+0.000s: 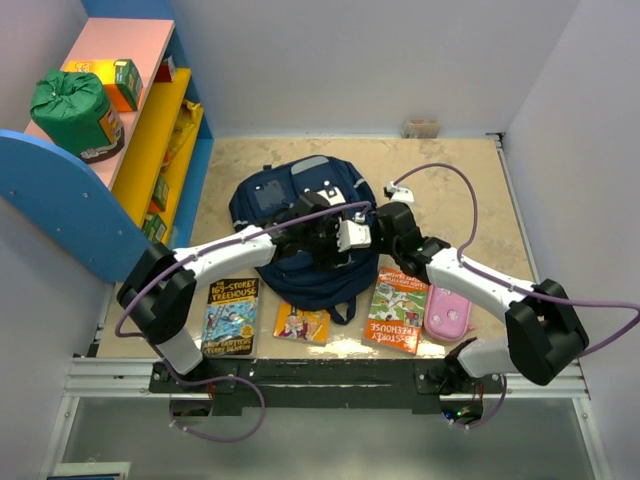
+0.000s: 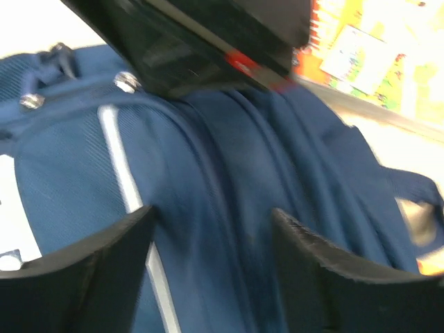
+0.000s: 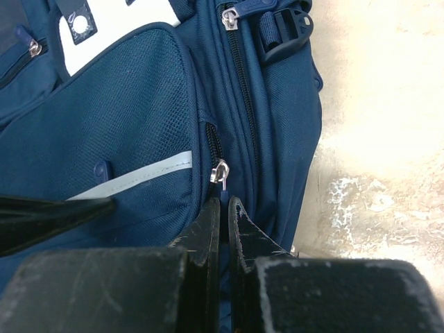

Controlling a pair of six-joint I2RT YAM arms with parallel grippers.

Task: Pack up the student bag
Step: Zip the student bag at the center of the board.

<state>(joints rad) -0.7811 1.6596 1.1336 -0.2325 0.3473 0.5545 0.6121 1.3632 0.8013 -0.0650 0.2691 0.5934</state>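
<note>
Looking at the student bag (image 1: 300, 200) here, lying flat with front pocket up, middle of the table (image 1: 480, 180). Found the left gripper (image 2: 211, 236) right over the bag's middle with fingers spread apart, gripping nothing, just blue fabric underneath. Spotted the right gripper (image 3: 223, 208) at the bag's right side, pinched together just below a silver zipper pull (image 3: 220, 170); can't tell whether catching any fabric. Also seeing stuff along the bag's near edge: dark Treehouse book (image 1: 230, 316) near-left, small orange book (image 1: 301, 323) just beside the bag's bottom, orange Treehouse book (image 1: 398, 310) near-right, pink case (image 1: 447, 311) further right.
</note>
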